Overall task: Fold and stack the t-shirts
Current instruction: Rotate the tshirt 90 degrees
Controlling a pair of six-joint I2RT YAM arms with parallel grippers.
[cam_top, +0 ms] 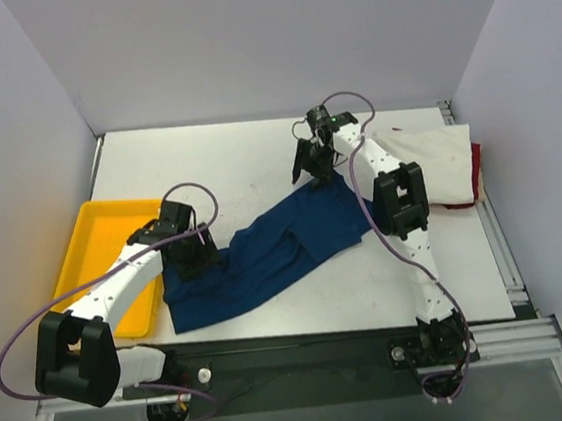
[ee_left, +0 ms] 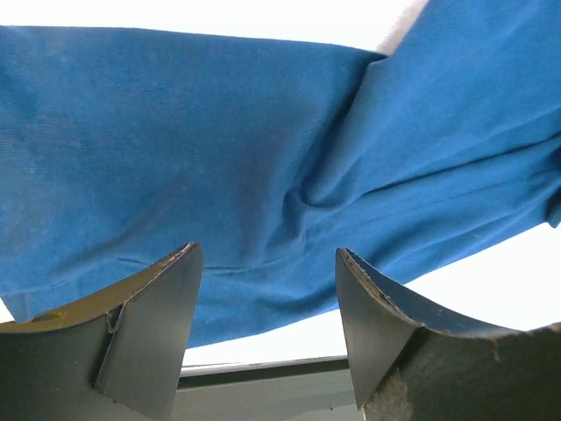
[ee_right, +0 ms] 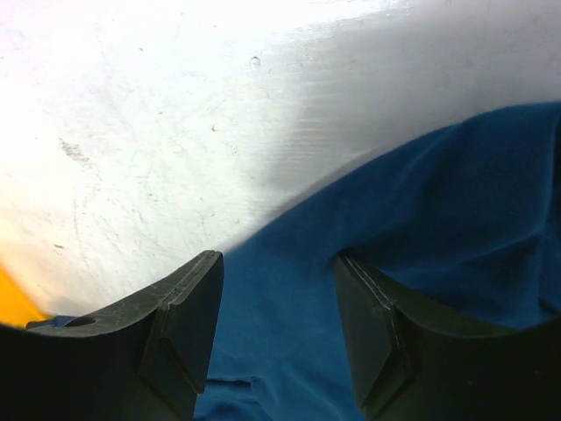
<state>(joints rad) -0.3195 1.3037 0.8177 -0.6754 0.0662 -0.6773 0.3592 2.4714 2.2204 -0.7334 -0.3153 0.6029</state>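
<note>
- The table [cam_top: 245, 154] fills the middle of the top view.
- The navy t-shirt [cam_top: 266, 257] lies rumpled across it, running from lower left towards upper centre.
- The yellow tray [cam_top: 93, 240] sits at the left edge.
- The cream t-shirt [cam_top: 438, 169] lies folded at the upper right, on top of the red t-shirt [cam_top: 477, 170], which shows only as a strip at its right side.
- The left gripper [ee_left: 267, 259] is released, over the navy shirt's lower-left end.
- The right gripper [ee_right: 279, 263] is released, jaws apart above the shirt's upper end.
</note>
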